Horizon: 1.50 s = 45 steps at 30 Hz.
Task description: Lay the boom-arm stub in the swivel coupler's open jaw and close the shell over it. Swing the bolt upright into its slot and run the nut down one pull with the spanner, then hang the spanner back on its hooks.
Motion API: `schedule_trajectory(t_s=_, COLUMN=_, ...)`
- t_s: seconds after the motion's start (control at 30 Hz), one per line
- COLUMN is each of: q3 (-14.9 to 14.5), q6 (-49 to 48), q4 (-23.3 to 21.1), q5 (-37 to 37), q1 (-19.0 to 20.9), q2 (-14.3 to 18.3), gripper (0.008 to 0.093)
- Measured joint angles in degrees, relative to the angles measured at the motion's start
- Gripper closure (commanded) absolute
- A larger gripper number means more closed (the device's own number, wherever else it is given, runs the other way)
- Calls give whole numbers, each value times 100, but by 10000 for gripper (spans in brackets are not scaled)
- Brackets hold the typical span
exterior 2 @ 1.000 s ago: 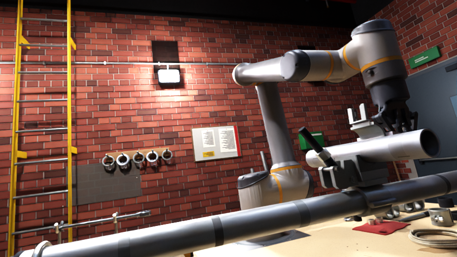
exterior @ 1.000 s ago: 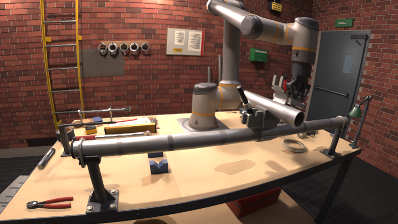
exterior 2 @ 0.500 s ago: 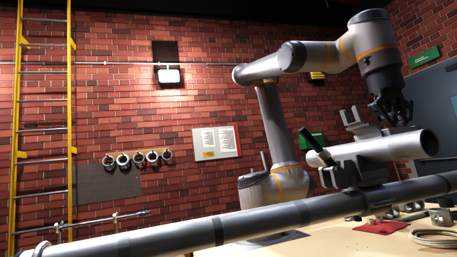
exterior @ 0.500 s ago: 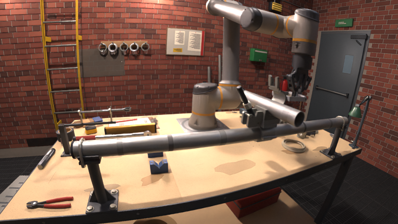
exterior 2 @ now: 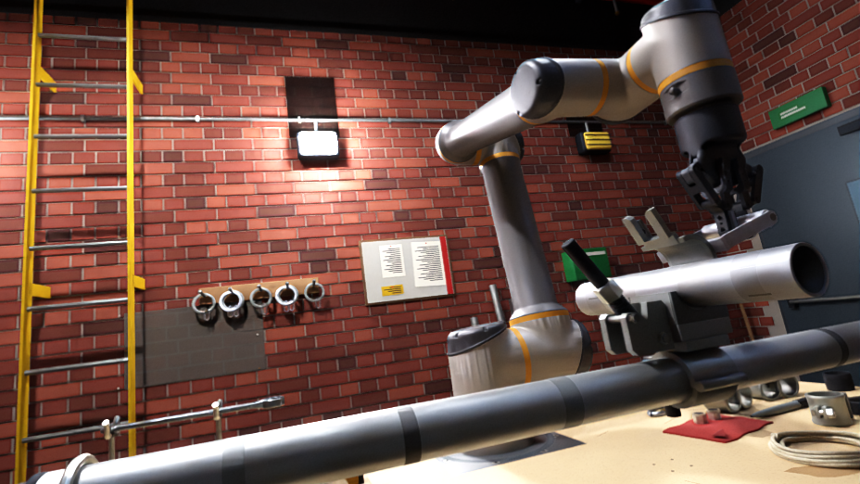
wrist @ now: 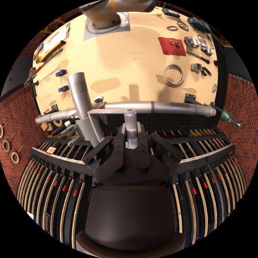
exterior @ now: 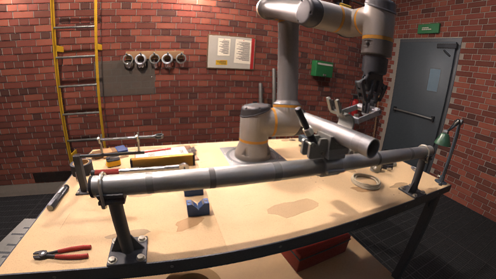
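Observation:
My gripper (exterior: 370, 105) (exterior 2: 731, 218) (wrist: 131, 134) hangs above the right end of the bench, and I have the handle of the coupler's shell (exterior: 353, 116) (exterior 2: 697, 238) (wrist: 96, 120) closed in my fingers. The shell is raised and half swung over the boom-arm stub (exterior: 341, 133) (exterior 2: 709, 280) (wrist: 78, 95). The stub lies in the swivel coupler's jaw (exterior: 322, 145) (exterior 2: 661, 328) on the long horizontal rail (exterior: 242, 171) (exterior 2: 481, 415). The black-ended bolt (exterior: 305, 125) (exterior 2: 592, 271) leans back to the left. The spanner (exterior: 130, 137) (exterior 2: 186, 415) hangs on its hooks at the bench's far left.
Behind the work are a brick wall, a grey door (exterior: 419, 97) and the arm's base (exterior: 258, 133). A yellow ladder (exterior: 76, 76) stands far left. A coiled cable (exterior: 366, 181), red cloth (exterior 2: 715, 427), blue V-blocks (exterior: 197, 207) and pliers (exterior: 62, 252) lie on the bench.

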Motion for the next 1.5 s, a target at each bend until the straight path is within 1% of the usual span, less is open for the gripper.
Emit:
schedule_trajectory(t_s=0.73, q3=-281, q6=-406, q4=429, q5=-1, q1=-406, q2=-147, gripper=934)
schedule_trajectory(t_s=1.5, q3=-389, q6=-832, q4=593, q5=-4, q1=-833, q2=-203, gripper=934)
